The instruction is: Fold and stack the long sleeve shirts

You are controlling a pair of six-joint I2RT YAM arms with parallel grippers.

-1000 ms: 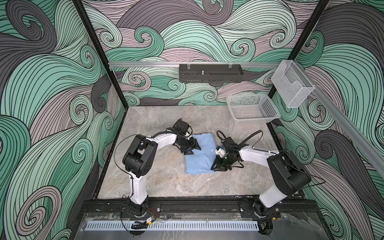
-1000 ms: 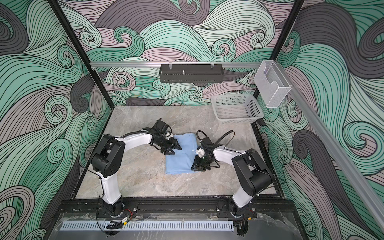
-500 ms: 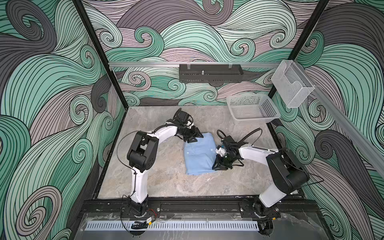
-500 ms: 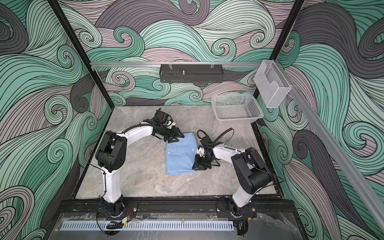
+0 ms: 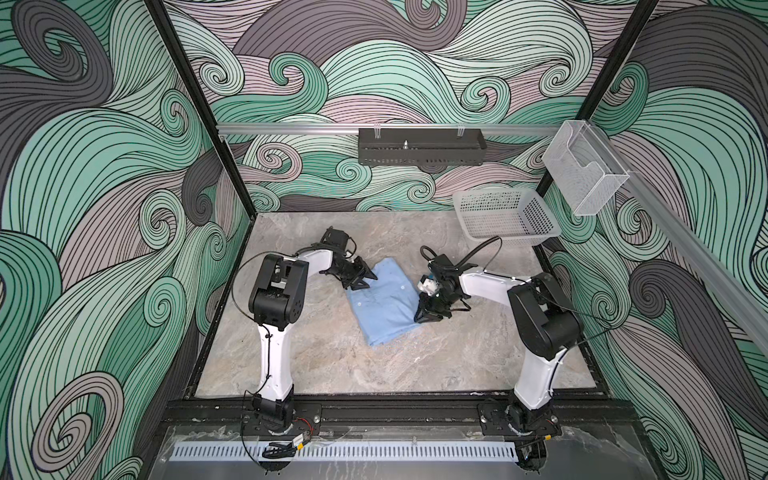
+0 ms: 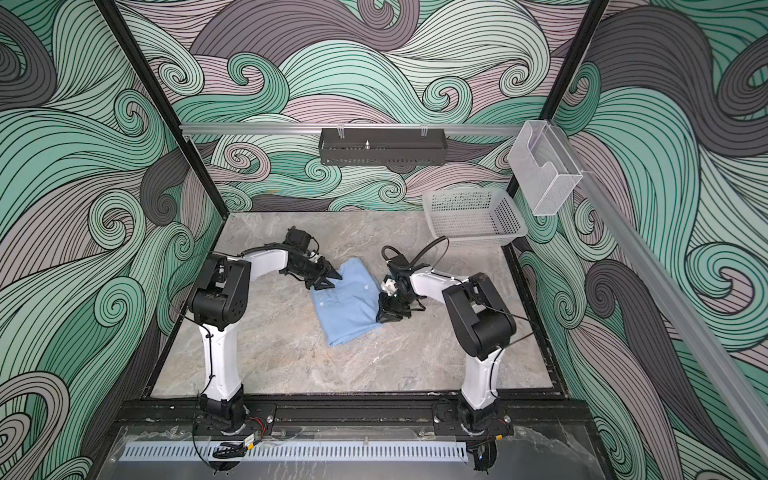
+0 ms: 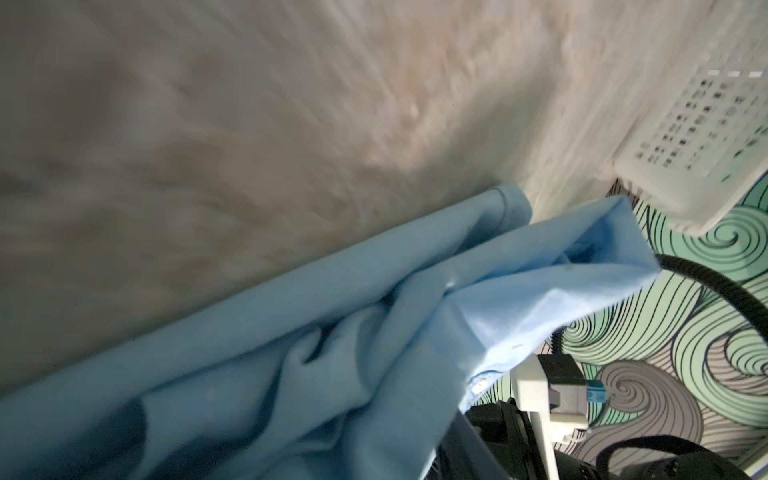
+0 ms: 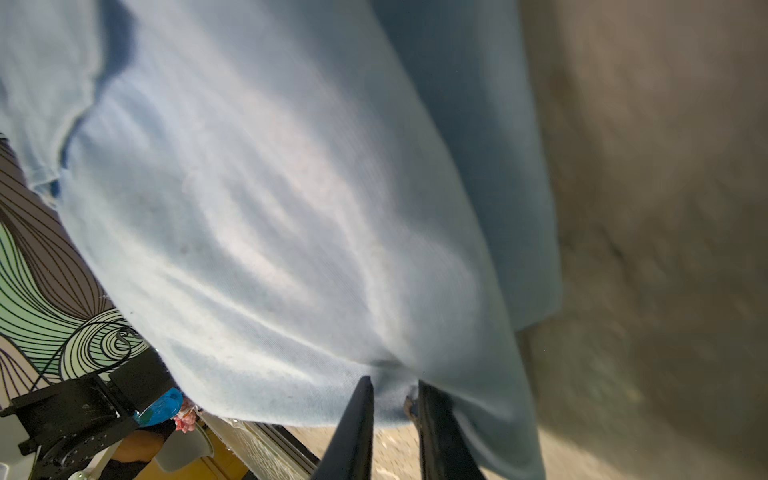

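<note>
We find the light blue, thin woven button-up shirt (image 5: 386, 305) (image 6: 349, 309) folded into a rough rectangle. It lies slanted on the grey marbled tabletop (image 5: 332, 365), about mid-table, between the two arms.

The left gripper (image 5: 365, 279) (image 6: 330, 279) sits at the far left corner of the shirt. In both top views its jaws stand partly apart, with the tips at the cloth's edge. We cannot tell whether any fabric lies between them, and the left wrist view shows only one of its fingers, at the bottom edge. That view, partly blurred, shows the shirt (image 7: 291, 353) in soft creases, with one flap raised clear of the table.

The right gripper (image 5: 419, 319) (image 6: 380, 319) is at the shirt's right edge, toward the near end. In the right wrist view its two black fingers (image 8: 357, 415) stand narrow, and the gripper (image 8: 392, 380) is pinching a hem of the shirt (image 8: 270, 208) between them. The cloth is drawn taut and puckers at that point.

The pale perforated plastic basket (image 5: 536, 216) (image 6: 511, 216) stands at the far right corner of the table, well apart from the shirt.
</note>
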